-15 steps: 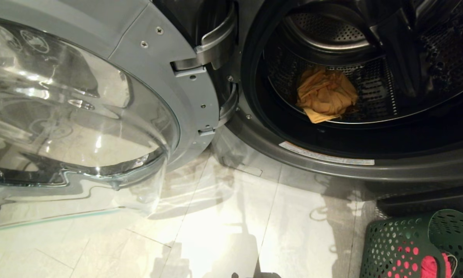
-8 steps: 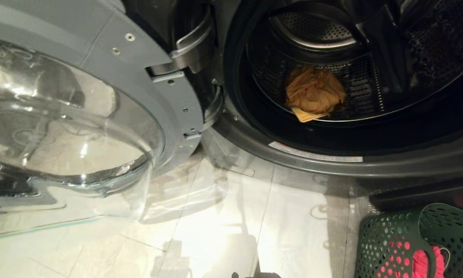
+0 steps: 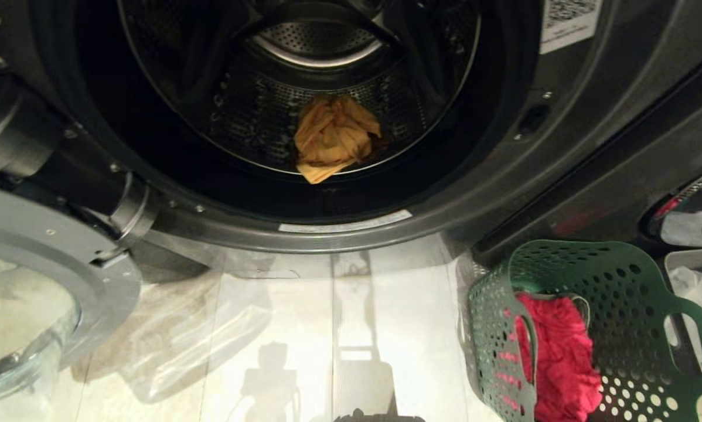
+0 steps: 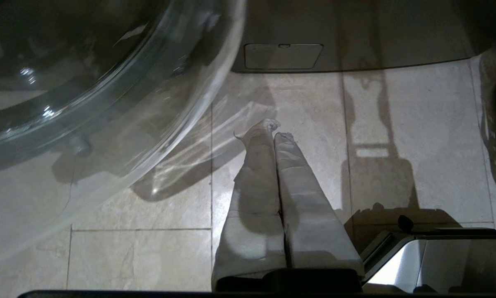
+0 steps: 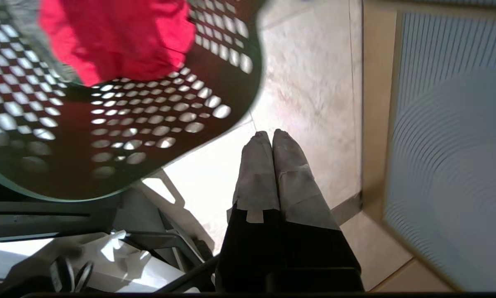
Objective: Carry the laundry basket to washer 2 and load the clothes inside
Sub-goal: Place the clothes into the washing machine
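Note:
The washer (image 3: 486, 193) stands open in front of me, and an orange-yellow garment (image 3: 334, 138) lies in its drum. A green perforated laundry basket (image 3: 620, 293) sits on the floor at the lower right with a pink-red garment (image 3: 562, 357) inside. The right wrist view shows that basket (image 5: 148, 136) and garment (image 5: 119, 37) from close by. My right gripper (image 5: 271, 134) is shut and empty, hanging over the tiles beside the basket. My left gripper (image 4: 275, 129) is also shut and empty above the floor. Neither gripper appears in the head view.
The washer's glass door (image 3: 29, 316) is swung open at the lower left and fills part of the left wrist view (image 4: 86, 82). Pale floor tiles (image 3: 351, 328) lie between door and basket. A ribbed panel (image 5: 451, 157) stands beside the right gripper.
The head view has swung to the right: the drum now sits centred, the door has slid to the left edge and the basket shows much more fully. The clothes have not moved.

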Controlling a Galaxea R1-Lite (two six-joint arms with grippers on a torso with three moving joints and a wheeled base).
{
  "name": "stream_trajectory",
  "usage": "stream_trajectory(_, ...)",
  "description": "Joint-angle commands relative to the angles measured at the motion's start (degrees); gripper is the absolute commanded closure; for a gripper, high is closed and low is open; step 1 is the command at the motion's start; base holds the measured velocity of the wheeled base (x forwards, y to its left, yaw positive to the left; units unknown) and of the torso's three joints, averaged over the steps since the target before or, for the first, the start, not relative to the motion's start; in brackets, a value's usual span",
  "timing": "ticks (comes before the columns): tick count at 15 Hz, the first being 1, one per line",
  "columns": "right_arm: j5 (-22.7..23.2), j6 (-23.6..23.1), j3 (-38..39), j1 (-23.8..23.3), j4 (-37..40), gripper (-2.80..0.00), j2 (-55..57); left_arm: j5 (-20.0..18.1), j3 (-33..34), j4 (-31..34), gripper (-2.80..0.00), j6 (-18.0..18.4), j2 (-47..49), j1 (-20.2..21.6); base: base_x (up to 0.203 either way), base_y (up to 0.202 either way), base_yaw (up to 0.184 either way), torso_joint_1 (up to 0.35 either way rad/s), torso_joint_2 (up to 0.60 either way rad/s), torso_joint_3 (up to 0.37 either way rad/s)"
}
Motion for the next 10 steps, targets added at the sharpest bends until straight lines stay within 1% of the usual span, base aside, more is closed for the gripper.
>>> stream_trajectory(1,0.64,0.07,0.77,0.03,-2.27,0.0,0.67,0.04,0.0,0.03,0.0,0.0,-0.02,0.04,-0.003,0.003,-0.134,0.002,0.0,0.006)
stream_trajectory(2,1.2,0.07,1.71,0.12,-4.9,0.0,0.97,0.1,0.0,0.03,0.0,0.0,-0.02,0.01,-0.002,0.004,-0.084,0.002,0.01,0.005)
stream_trajectory(3,2.69,0.03,2.93,0.28,-8.15,0.0,1.11,0.02,0.0,0.03,0.0,0.0,-0.02,0.08,0.0,0.0,0.0,0.0,0.0,0.0)
stream_trajectory(4,5.29,-0.18,4.38,0.45,-12.18,0.0,1.41,0.07,0.0,0.03,0.0,0.0,-0.02,0.05,0.0,0.0,0.0,0.0,0.0,0.0)
stream_trajectory(7,16.32,-2.55,11.77,0.48,-27.91,0.0,3.49,0.04,0.0,0.03,0.0,0.0,-0.02,0.07,0.0,0.0,0.0,0.0,0.0,0.0)
stream_trajectory(8,18.66,-3.59,13.8,0.47,-30.55,0.0,5.08,0.02,0.0,0.03,0.0,0.0,-0.02,0.01,0.0,0.0,0.0,0.0,0.0,0.0)
stream_trajectory(10,20.35,-4.39,16.33,0.48,-33.07,0.0,9.71,0.02,0.0,0.03,0.0,0.0,-0.02,0.01,0.0,0.0,0.0,0.0,0.0,0.0)
